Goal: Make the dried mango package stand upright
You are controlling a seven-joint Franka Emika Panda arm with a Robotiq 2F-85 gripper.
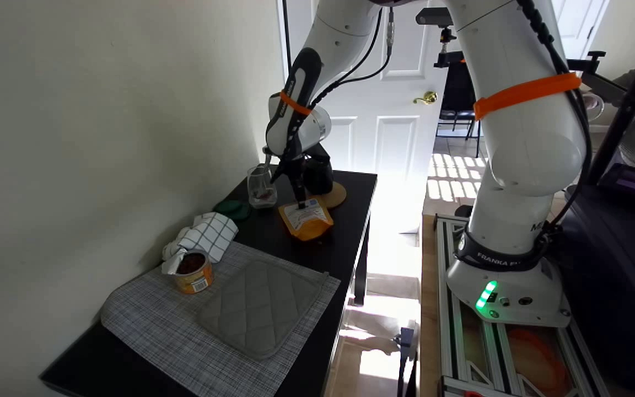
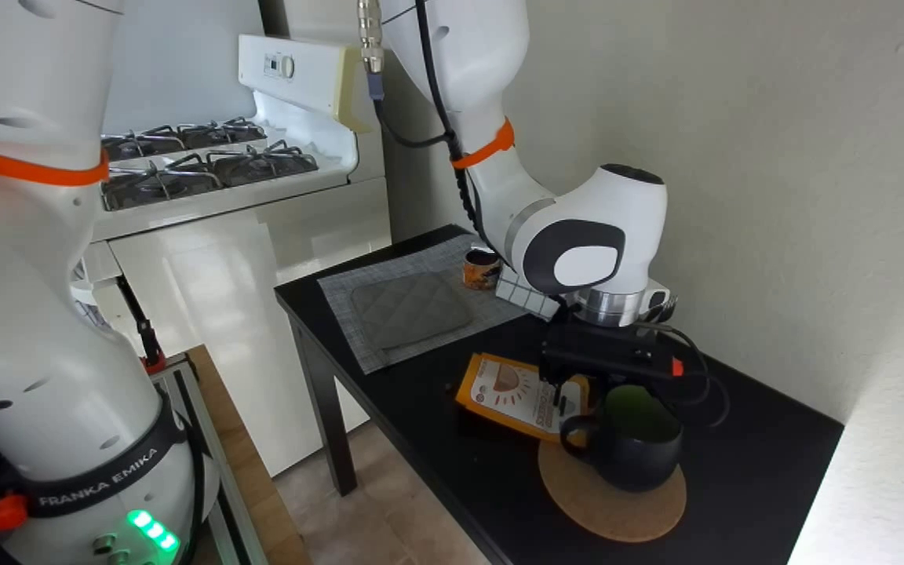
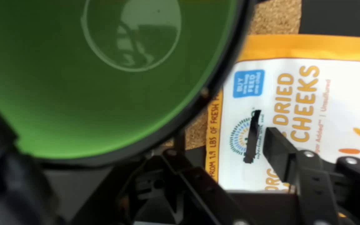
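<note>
On the dark table (image 2: 742,502), at ten o'clock from the black mug (image 2: 634,453) in an exterior view, the dried mango package (image 2: 511,392) lies with its pale label up. Its end toward the mug covers a little of the round cork mat (image 2: 609,522) in the wrist view; whether it rests on the cork or only overhangs it, I cannot tell.

The gripper (image 3: 225,139) is down at that end, its jaws standing wide apart. In the wrist view one fingertip sits over the label, toward four o'clock, and the other lies toward six o'clock, near the package's edge and the mug's rim. Whether either tip touches pouch or mug is unclear.

Just beside the tip on the label, toward ten o'clock, runs a black strip (image 3: 252,140); shadow or mark, I can't say. A blurred dark shape (image 3: 5,181) toward eight o'clock is too soft to name. The package runs out of the wrist view at three o'clock, the mug at ten. In an exterior view the gripper's body covers part of the package's two-o'clock edge. The arm (image 2: 621,212) is cut off at twelve o'clock in both exterior views.
</note>
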